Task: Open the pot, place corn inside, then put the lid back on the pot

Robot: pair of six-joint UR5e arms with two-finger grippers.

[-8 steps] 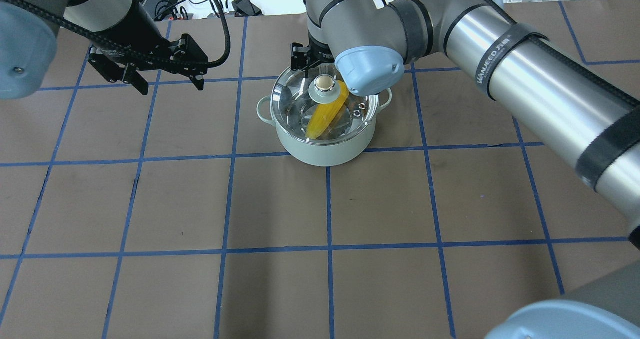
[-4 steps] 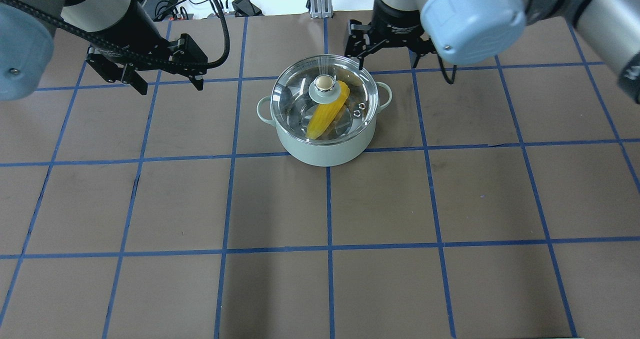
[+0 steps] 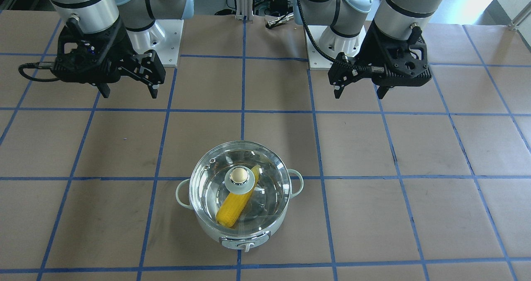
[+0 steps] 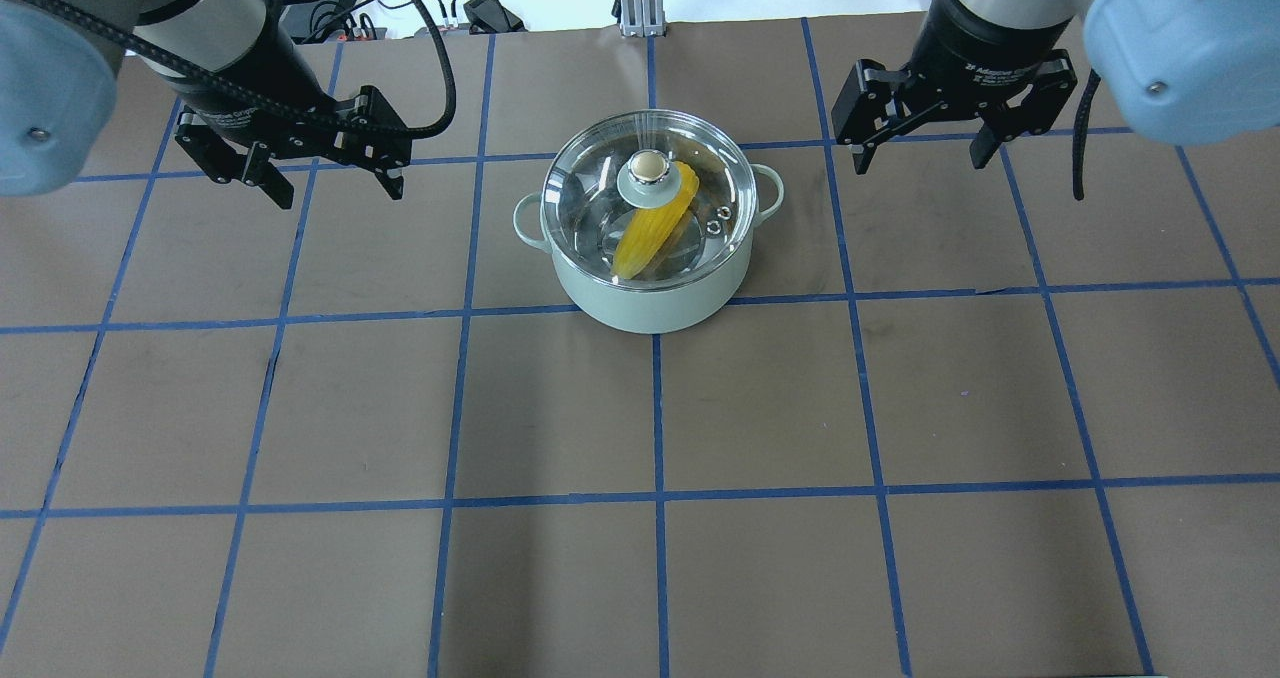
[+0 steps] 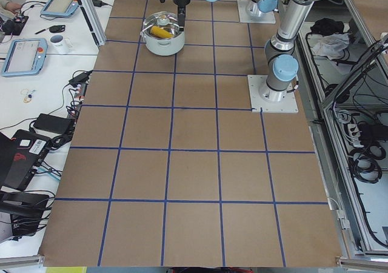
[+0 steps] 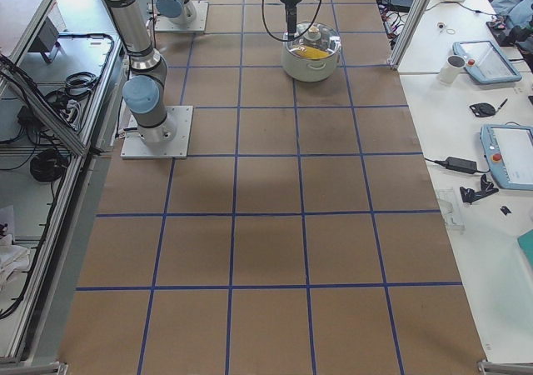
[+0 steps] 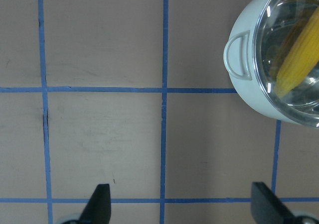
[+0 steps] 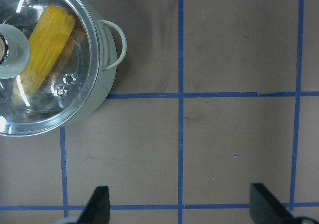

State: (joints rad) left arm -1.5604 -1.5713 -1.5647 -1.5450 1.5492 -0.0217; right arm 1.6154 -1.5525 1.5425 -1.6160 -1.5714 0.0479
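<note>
Nothing can be read with certainty. A line of white print runs across the black collar [image 4: 985, 70] just above the right gripper [image 4: 918, 163], at the upper right of the overhead view. It is too small and blurred to make out. No other view offers legible writing.

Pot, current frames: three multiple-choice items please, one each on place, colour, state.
1. Where is the corn relative to the pot?
A) beside it
B) inside it
C) behind it

2. What colour is the pot's outer wall?
A) pale green
B) red
C) black

3. How does the lid sit?
A) tilted off one side
B) upside down
C) seated on the pot's rim

Answers:
1 B: the corn shows through the glass.
2 A: the overhead view shows the wall.
3 C: the lid covers the rim, and the left tool and right tool hang open, apart from it.
</note>
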